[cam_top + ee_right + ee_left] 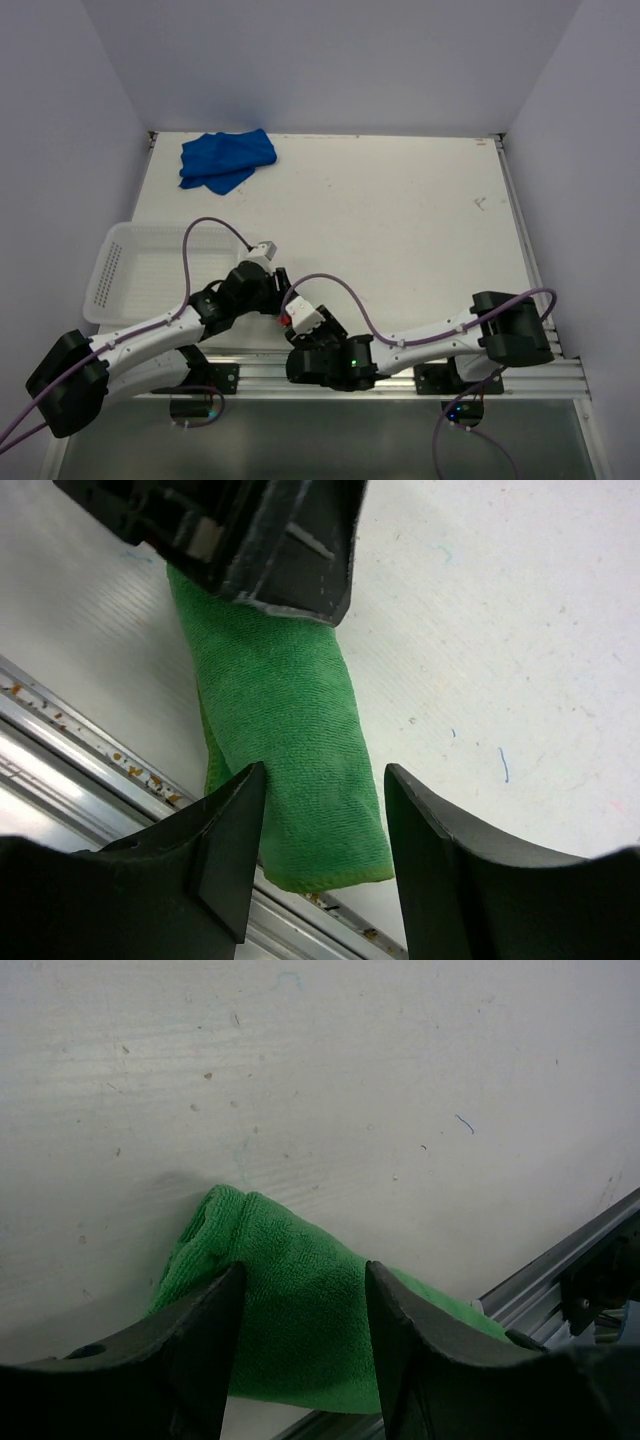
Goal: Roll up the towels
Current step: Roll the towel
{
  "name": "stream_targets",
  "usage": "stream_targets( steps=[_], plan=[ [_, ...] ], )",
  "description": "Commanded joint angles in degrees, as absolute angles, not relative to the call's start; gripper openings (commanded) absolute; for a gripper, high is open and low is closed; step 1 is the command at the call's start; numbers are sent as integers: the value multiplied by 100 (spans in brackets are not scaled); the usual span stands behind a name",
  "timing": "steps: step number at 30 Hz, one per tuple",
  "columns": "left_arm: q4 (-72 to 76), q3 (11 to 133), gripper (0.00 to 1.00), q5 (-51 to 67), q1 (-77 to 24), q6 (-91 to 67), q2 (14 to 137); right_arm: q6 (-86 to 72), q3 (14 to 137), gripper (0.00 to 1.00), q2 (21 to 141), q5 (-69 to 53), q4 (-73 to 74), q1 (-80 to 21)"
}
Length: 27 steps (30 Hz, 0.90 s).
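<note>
A white bench (pixel 400 230) w/ an aluminium rail (pixel 420 372) along its near edge carries the scene. The L arm (pixel 150 345) and R arm (pixel 430 340) fold inward and meet low at centre-left, close to that rail. A white perforated basket (pixel 108 268) sits at the bench's L edge. The blue towel (pixel 225 160) lies crumpled in the far L corner, well apart from both arms and not yet rolled. The green towel (pixel 285 710), hidden under the arms in the top view, shows in both wrist views as a narrow, thick band flat on the bench, one end just beside the rail. The L end effector (pixel 302 1290) stands over the band's far part, jaws apart, w/ cloth running under and past both fingers, so no pinch is on show. Whether its tips press down can't be told. The R end effector (pixel 322 780) straddles the near end, jaws apart and not clamped on the cloth. The step in hand looks to be finishing the green roll. Done well, that means one end effector pins one end while the other takes the free end squarely across its full width. The roll should turn away from the rail so the cloth doesn't snag there, w/ the side edges kept in line. Both should then lift straight up, since soft terry probably springs open if dragged.
</note>
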<state>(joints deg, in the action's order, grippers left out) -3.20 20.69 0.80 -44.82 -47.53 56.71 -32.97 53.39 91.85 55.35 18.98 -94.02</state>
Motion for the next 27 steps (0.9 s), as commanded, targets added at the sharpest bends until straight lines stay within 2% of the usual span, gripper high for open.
stream_targets(
  steps=[1, 4, 8, 9, 13, 21, 27],
  plan=[
    [-703, 1811, 56, 97, -4553, -4887, 5722, -3471, 4863, 56, 8386, 4784, 952, -9124],
    [-677, 1784, 56, 88, -4553, -4896, 5687, -3533, 4475, 58, 7850, 4151, 538, -8695],
    [-677, 1758, 56, 62, -4544, -4887, 5687, -3787, 3974, 62, 7489, 2736, 36, -7999],
    [-659, 1758, 56, 70, -4553, -4895, 5678, -3849, 3877, 65, 7436, 2246, -200, -7876],
    [-642, 1714, 56, 88, -4544, -4931, 5678, -4139, 3578, 74, 7479, 1732, -500, -7498],
    [-738, 1600, 55, 27, -4544, -5001, 5467, -4386, 3226, 75, 7874, 1020, -1054, -7295],
    [-773, 1556, 55, 26, -4553, -5062, 5405, -4500, 3103, 69, 8253, 694, -1485, -7295]
  ],
)
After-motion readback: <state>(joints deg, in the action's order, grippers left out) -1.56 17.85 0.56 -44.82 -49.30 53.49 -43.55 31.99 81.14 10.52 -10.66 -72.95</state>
